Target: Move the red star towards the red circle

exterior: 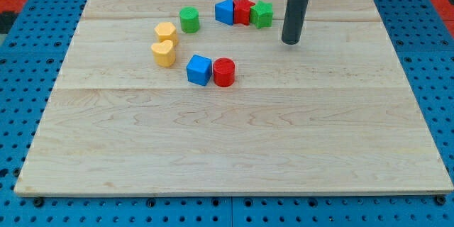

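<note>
The small red star-shaped block (pixel 243 10) stands near the view's top of the pale wooden board (pixel 234 149), wedged in a row of three: a blue block of angular shape (pixel 225 11) touches it on the view's left and a green star-like block (pixel 262 14) touches it on the view's right. The red cylindrical block, the task's red circle (pixel 223 72), lies below and slightly left of the star, well apart from it, with a blue cube-like block (pixel 199 69) touching its left side. Farther left stand a green cylinder (pixel 189 20) and two yellow blocks, one hexagonal (pixel 165 32) and one heart-like (pixel 163 53), just beside each other.

My tip (pixel 291 42), the end of a plain dark rod with no pincer to open or close, rests on the board to the right of and slightly below the green block, touching nothing.

Judged stage: approach, with no contact yet on the star. The next move appears to call for bringing the tip round to the star's top side, then pushing it toward the view's bottom and slightly left. The flanking blue and green blocks could be dragged along.
</note>
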Controlling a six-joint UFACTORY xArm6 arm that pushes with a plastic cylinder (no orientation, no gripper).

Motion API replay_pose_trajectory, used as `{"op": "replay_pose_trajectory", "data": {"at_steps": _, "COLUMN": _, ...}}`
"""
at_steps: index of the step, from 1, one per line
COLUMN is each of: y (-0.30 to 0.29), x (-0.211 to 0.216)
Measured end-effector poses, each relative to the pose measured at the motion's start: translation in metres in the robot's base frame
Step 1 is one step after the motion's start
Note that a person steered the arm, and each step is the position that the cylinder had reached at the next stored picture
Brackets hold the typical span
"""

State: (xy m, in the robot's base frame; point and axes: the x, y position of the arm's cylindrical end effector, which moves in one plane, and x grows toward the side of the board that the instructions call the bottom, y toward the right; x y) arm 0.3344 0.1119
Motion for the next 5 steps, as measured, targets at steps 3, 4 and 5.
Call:
{"op": "replay_pose_trajectory", "data": {"at_steps": 3, "y": 0.014, "x": 0.000}}
{"op": "replay_pose_trajectory", "data": {"at_steps": 4, "y": 0.015, "x": -0.001}}
{"op": "replay_pose_trajectory", "data": {"at_steps": 5, "y": 0.007, "x": -0.014}}
